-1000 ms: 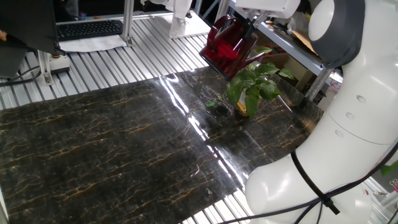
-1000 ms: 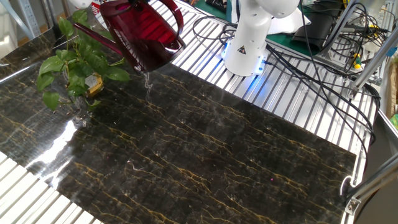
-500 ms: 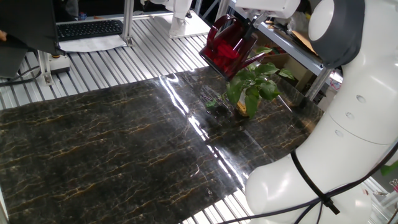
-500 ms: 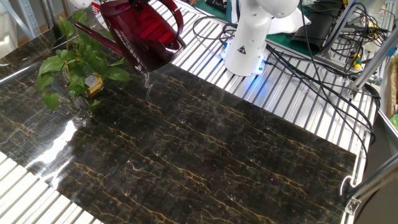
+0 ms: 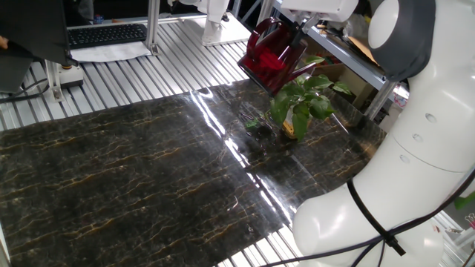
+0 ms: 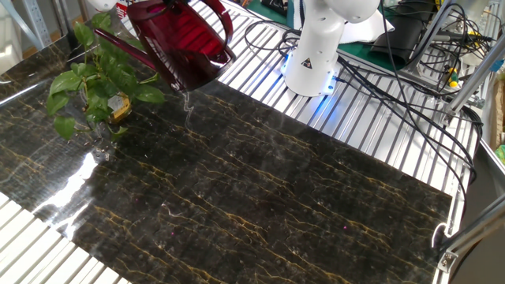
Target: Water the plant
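Note:
The plant (image 5: pixel 300 100) stands at the far right of the dark marble tabletop (image 5: pixel 148 170), its broad green leaves spreading over a small pot. In the other fixed view the plant (image 6: pixel 95 83) is at the left corner. The dark red watering can (image 5: pixel 271 52) hangs in the air beside and above it, tilted, with its long spout (image 6: pixel 118 41) reaching over the leaves. My gripper (image 5: pixel 295 28) is shut on the watering can's top handle. In the other fixed view the watering can (image 6: pixel 177 43) is in sight, while the gripper is cut off by the top edge.
My own white arm (image 5: pixel 401 170) fills the right foreground. A keyboard (image 5: pixel 107 33) lies on the slatted bench behind the table. The robot base (image 6: pixel 316 55) and a tangle of cables (image 6: pixel 394 71) sit beyond the table's far edge. A cardboard box (image 5: pixel 338 70) stands behind the plant.

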Available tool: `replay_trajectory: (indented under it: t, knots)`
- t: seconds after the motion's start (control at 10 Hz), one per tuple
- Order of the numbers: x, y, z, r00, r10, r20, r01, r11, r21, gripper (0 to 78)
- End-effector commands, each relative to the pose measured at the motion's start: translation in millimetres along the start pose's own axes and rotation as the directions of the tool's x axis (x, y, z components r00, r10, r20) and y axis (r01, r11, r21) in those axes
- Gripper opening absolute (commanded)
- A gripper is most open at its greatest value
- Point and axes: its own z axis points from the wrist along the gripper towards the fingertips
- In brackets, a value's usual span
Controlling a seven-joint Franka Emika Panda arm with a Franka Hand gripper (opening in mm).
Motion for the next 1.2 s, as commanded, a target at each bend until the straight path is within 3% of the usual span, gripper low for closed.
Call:
replay_trajectory:
  t: [0.1, 0.5, 0.6, 0.8, 1.0, 1.2]
  knots:
    - [2.3, -1.3, -1.0, 1.000, 0.001, -0.002, -0.001, 1.000, -0.004, 1.1]
    - [2.4, -2.2, -0.9, 0.999, 0.029, -0.033, -0.029, 0.999, -0.015, 1.1]
    - [1.6, -5.5, 1.5, 0.998, 0.038, -0.047, -0.039, 0.999, -0.036, 1.1]
    - [1.4, -7.0, 3.3, 0.998, 0.038, -0.053, -0.040, 0.998, -0.046, 1.1]
    - [13.4, -15.9, 10.0, 0.994, 0.094, -0.055, -0.099, 0.989, -0.105, 1.1]
    - [14.4, -17.0, 11.5, 0.995, 0.082, -0.055, -0.088, 0.990, -0.112, 1.1]
